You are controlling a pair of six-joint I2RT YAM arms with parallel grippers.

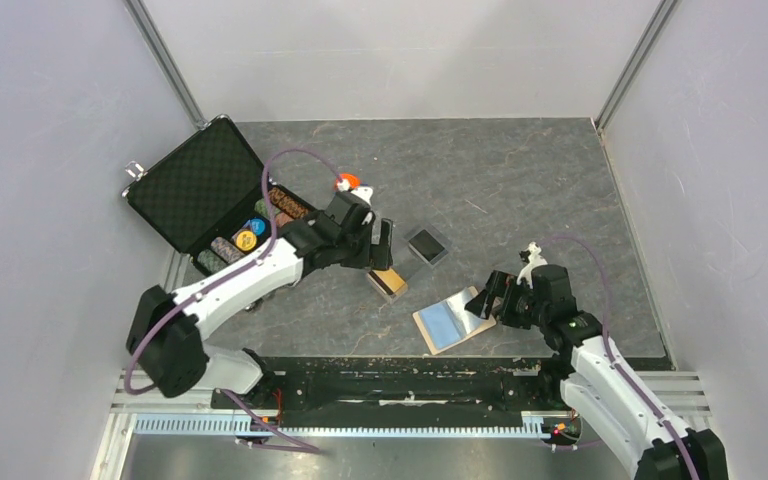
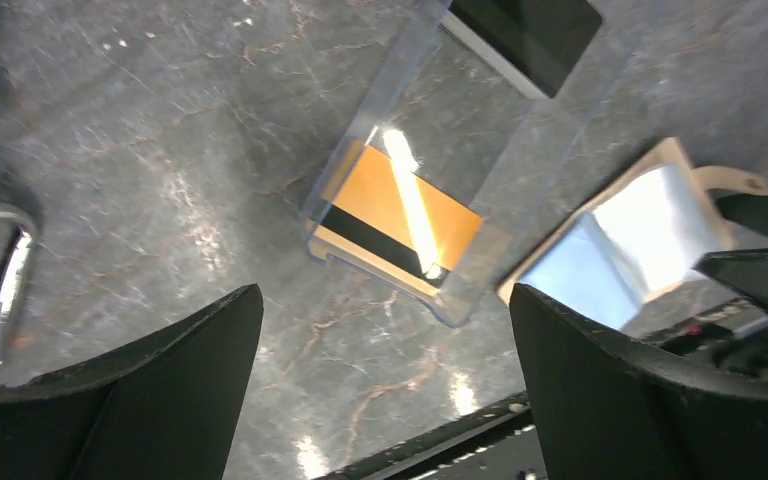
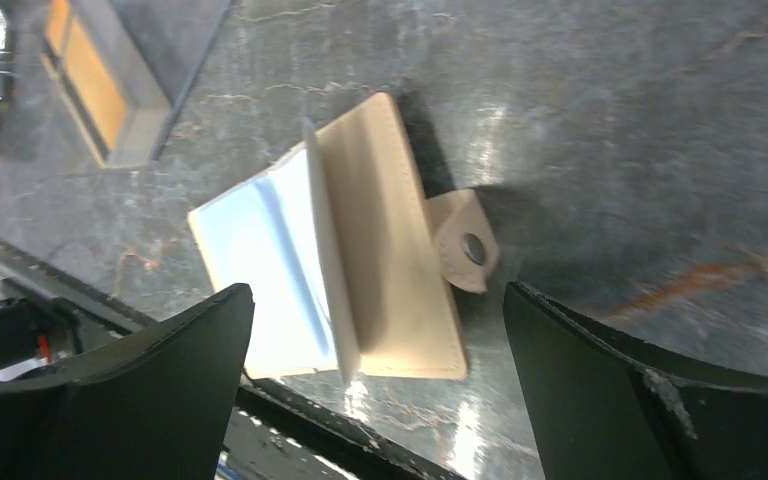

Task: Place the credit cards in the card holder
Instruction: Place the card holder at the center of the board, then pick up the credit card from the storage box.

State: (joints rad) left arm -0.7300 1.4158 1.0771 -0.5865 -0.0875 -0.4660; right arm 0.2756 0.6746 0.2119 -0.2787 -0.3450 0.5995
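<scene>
The beige card holder [image 1: 450, 322] lies open near the table's front edge, and shows in the right wrist view [image 3: 400, 260] with its snap tab [image 3: 465, 250] to the right. A light blue card [image 3: 260, 250] sits in its left half, partly under a flap. A gold card with a black stripe [image 1: 388, 283] [image 2: 400, 215] lies flat under the near end of a clear plastic piece [image 2: 520, 150]. My left gripper [image 1: 380, 245] [image 2: 385, 300] is open and empty above the gold card. My right gripper [image 1: 493, 297] [image 3: 378, 295] is open and empty over the holder. A black card-sized piece shows behind the gold card.
A clear box with a black card-sized piece in it sits behind the gold card. An open black chip case [image 1: 195, 185] with poker chips [image 1: 245, 238] stands at the left, beside my left arm. A black rail [image 1: 410, 375] runs along the front edge.
</scene>
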